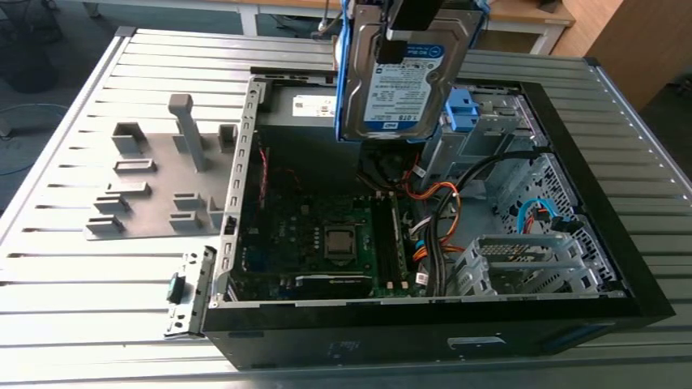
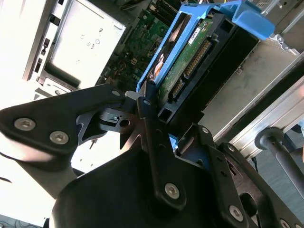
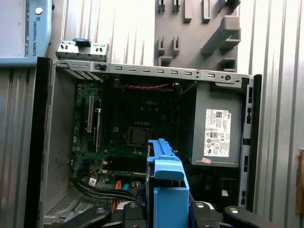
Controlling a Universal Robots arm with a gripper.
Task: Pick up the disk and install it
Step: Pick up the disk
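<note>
you have a ribbed grey metal surface [image 1: 65,267] carrying an open black computer case [image 1: 638,284] laid on its side. a grey fixture plate [image 1: 151,190] sits just beside it, toward the exterior view's left. inside the case lie the green motherboard [image 1: 313,235] and, in the first wrist view, the grey power supply [image 3: 216,128] with its white sticker. the disk [image 1: 400,81] hangs in the air above the case opening, upright, its label facing the exterior camera and its blue bracket around its edges. the tool [image 2: 152,118] is clamped on the disk's upper end. orange and black cables [image 1: 433,194] lie below the disk.
</note>
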